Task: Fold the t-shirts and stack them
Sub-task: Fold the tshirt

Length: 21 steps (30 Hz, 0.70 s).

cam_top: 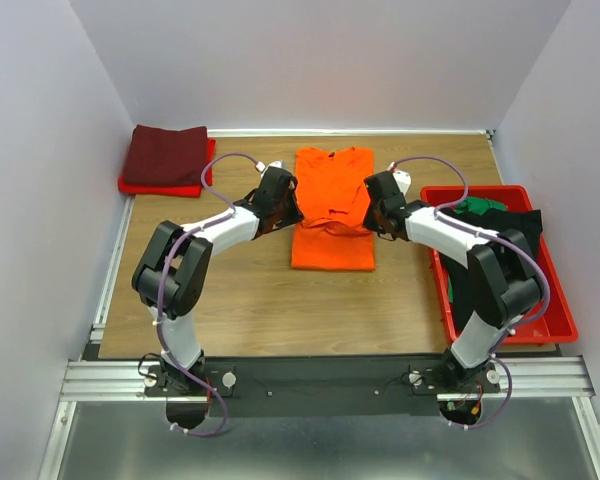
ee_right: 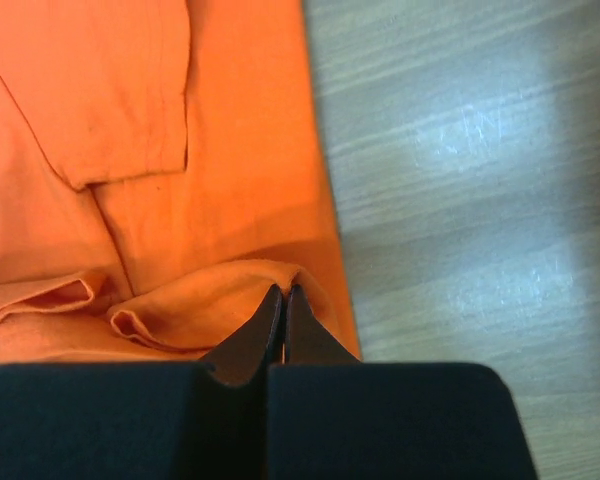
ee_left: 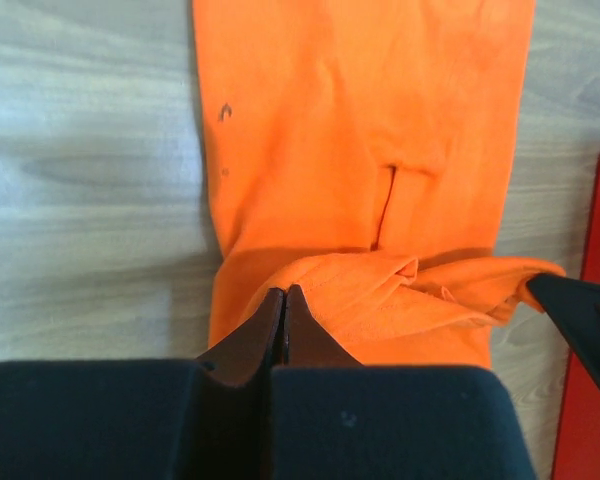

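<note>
a: how's the orange t-shirt (cam_top: 332, 210) looking?

b: bright orange, flat on the wooden table (cam_top: 260, 300) in the middle of the top view, collar toward the top of the frame. the sleeves are tucked in, so it's a long narrow strip, and a crumpled ridge of cloth runs across it about halfway down.

a: and the arms?

b: both bent at the elbow and reaching in toward the centre, like mirror images. the left gripper (ee_left: 283, 295) is at the shirt's left edge in the top view, the right gripper (ee_right: 283, 292) at its right edge.

a: jaws?

b: pressed together on both, each pinching one end of that ridge. the wrist views show fabric bunched right at the tips.

a: other shirts?

b: a folded maroon shirt (cam_top: 165, 155) on a red shirt (cam_top: 130, 185) in the upper left. a black shirt (cam_top: 515, 225) and a green shirt (cam_top: 475, 207) are in the red tray (cam_top: 555, 325) on the right.
</note>
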Tool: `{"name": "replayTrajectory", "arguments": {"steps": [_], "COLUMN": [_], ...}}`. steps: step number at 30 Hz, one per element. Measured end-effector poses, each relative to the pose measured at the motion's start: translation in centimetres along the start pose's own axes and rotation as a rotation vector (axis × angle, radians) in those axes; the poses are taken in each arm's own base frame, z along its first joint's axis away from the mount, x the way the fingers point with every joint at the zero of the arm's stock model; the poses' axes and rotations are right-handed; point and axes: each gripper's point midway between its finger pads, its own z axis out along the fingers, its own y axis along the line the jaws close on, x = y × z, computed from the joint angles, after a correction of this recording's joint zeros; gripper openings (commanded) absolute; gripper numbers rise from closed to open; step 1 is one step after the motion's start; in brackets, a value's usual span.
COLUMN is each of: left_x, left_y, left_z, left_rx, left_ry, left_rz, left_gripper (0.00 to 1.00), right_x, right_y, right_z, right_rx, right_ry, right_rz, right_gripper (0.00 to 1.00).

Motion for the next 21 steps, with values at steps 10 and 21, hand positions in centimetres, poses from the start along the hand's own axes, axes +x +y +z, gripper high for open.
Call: {"name": "replayTrajectory", "arguments": {"steps": [10, 21], "left_x": [-1.3, -3.9], "left_y": [-0.1, -0.5], "left_z": [1.3, 0.8], "left_rx": [0.017, 0.082], "left_ry": [-0.008, -0.064], "left_rz": [0.012, 0.032], "left_gripper": [0.01, 0.40], "right_x": [-1.4, -4.3], "right_y": [0.5, 0.1], "right_z": [1.4, 1.7], "right_rx": [-0.024, -0.050], "right_ry": [0.005, -0.021], "right_rz": [0.009, -0.017], "right_gripper": [0.22, 0.61]}}
